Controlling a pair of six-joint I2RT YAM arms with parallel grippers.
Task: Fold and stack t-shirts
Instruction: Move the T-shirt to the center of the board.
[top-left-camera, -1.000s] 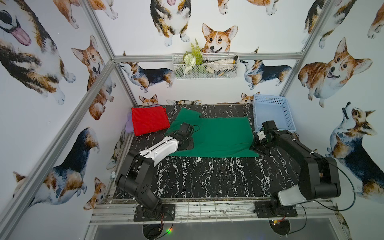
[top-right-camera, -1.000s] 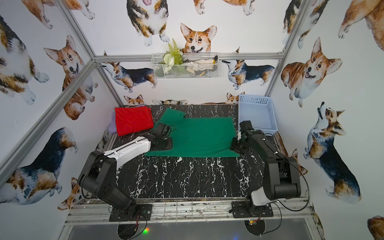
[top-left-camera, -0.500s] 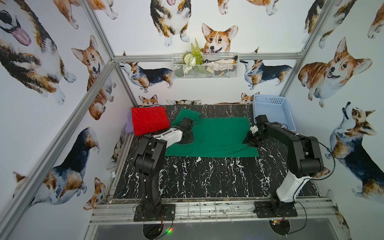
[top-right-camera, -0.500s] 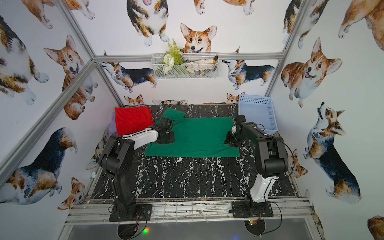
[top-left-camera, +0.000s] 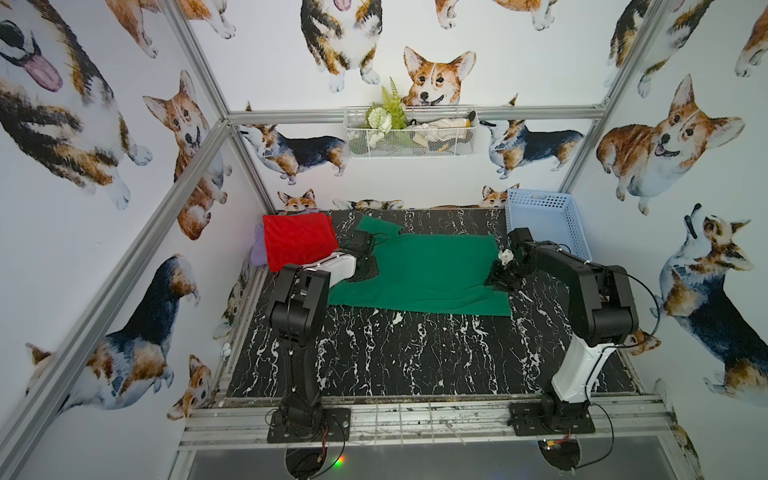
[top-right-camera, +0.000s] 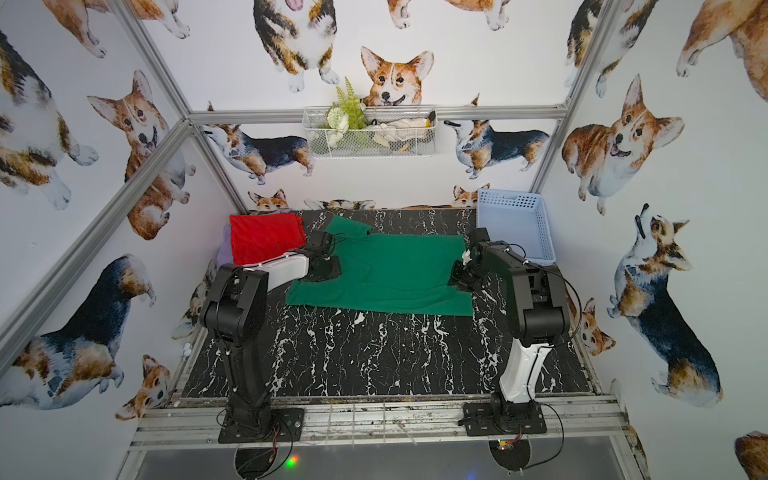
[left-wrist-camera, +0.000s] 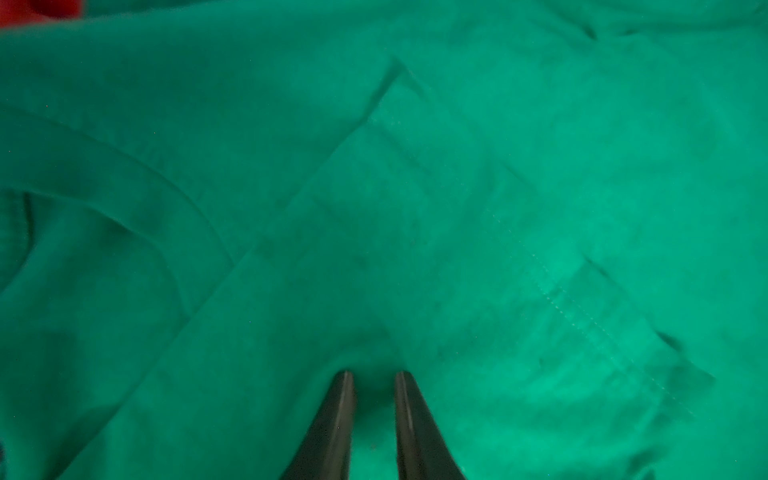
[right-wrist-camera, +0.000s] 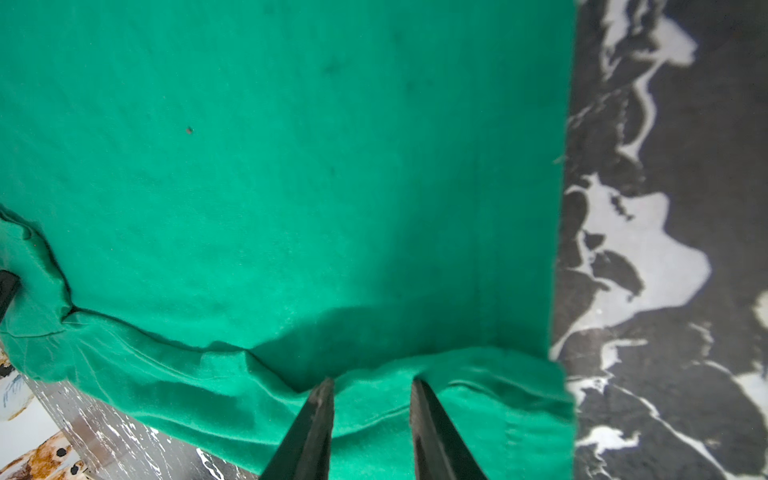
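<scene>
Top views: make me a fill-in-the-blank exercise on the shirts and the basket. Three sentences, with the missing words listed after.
1. The spread-out t-shirt on the table is ___ in colour.
2. The folded t-shirt in the far corner on the left arm's side is ___.
3. The pale blue basket stands in the far corner on the ___ arm's side.

Missing words: green; red; right.

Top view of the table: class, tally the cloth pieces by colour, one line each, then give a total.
green t-shirt: 1
red t-shirt: 1
pale purple cloth, only an edge showing beside the red: 1
Total: 3
</scene>
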